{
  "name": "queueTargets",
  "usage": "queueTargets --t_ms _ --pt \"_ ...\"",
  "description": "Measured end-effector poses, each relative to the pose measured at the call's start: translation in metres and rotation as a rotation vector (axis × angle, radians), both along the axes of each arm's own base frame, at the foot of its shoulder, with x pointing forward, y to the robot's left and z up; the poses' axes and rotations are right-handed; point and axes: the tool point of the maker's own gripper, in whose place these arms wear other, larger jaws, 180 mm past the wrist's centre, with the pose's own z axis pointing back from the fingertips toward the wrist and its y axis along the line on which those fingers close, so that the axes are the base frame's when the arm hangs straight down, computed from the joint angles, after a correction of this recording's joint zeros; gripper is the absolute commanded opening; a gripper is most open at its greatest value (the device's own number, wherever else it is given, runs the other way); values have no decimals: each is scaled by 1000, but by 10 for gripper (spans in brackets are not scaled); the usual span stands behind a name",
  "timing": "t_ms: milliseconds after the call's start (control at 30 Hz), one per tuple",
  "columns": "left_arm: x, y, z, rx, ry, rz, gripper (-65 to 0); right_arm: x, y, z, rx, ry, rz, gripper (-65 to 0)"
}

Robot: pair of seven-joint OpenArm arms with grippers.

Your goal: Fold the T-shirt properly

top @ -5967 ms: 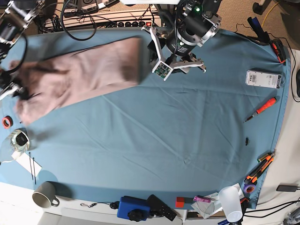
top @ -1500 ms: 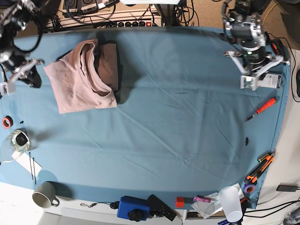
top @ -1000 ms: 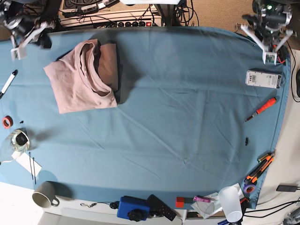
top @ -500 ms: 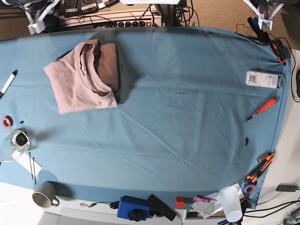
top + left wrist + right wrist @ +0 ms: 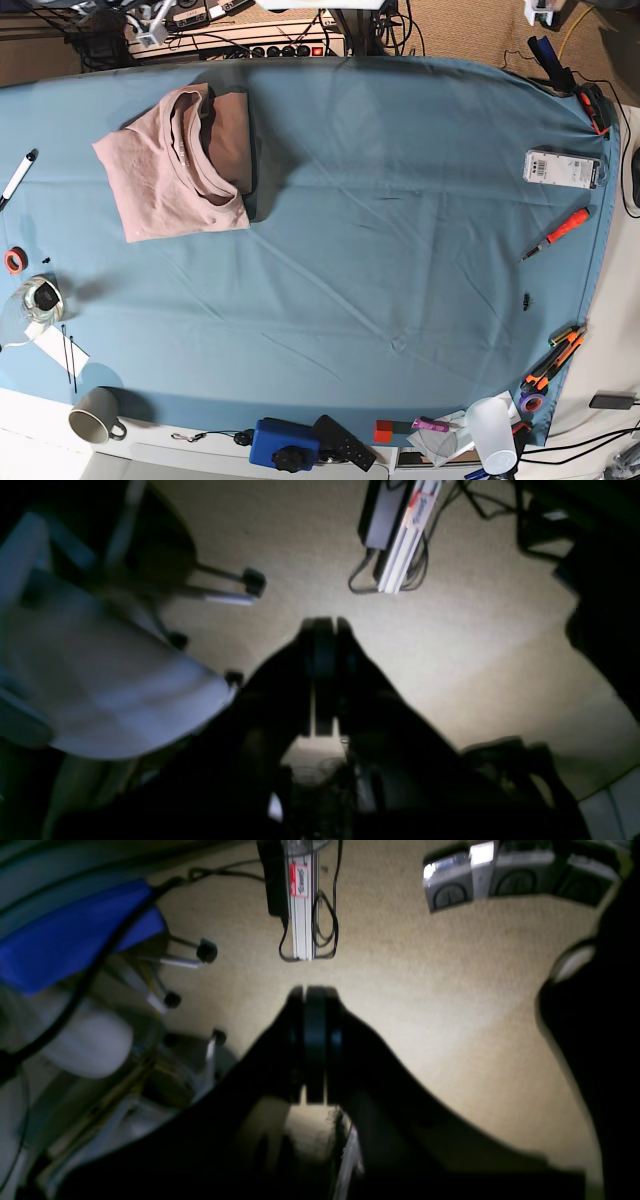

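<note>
Your dusty-pink cotton T-shirt [image 5: 178, 165] lies folded into a rough rectangle on the far-left part of the blue table cloth [image 5: 400, 250]. The knit is soft and lightly creased; the ribbed neckline curves down the middle of the bundle and a darker folded layer shows along its right edge. The cloth under it is thin woven fabric with shallow diagonal wrinkles, draped over a rectangular tabletop.

Neither arm is over the cloth in the base view. In the left wrist view your left gripper [image 5: 325, 630] appears as a dark, blurred silhouette with its jaws pressed together, nothing between them, above beige short-pile carpet [image 5: 475, 630]. The right gripper [image 5: 314, 995] shows the same: two black rounded pads meeting flat, nothing pinched, over the same carpet. A white power strip with tangled black cables [image 5: 300, 900] lies on the floor beyond it.

Along the cloth's right edge you have a flat white rectangular box [image 5: 562, 168] and an orange-handled screwdriver [image 5: 556, 233]. At the near-left corner stands a grey ceramic mug [image 5: 96, 415]; at the near edge sits a blue boxy plastic device [image 5: 284, 444], and further right a translucent plastic cup [image 5: 493, 433].
</note>
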Motion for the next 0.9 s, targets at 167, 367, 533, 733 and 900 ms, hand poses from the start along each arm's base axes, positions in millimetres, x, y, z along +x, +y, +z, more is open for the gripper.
queueTargets --t_ms 167,367,533,733,900 --pt "2 9 -40 15 3 25 -650 14 -19 -29 -28 22 14 -650" --pt "28 2 -91 -37 -113 68 -650 29 -29 -65 -54 -2 -12 -650" --pt "43 -7 -128 -59 -162 99 -650 55 -29 -91 -71 -78 -8 -650" --pt "43 -18 -158 -60 -151 90 -650 75 -7 -115 -52 -139 76 -650" --pt "53 -22 -172 -21 -175 8 -650 109 -23 -131 -246 -260 141 -650"
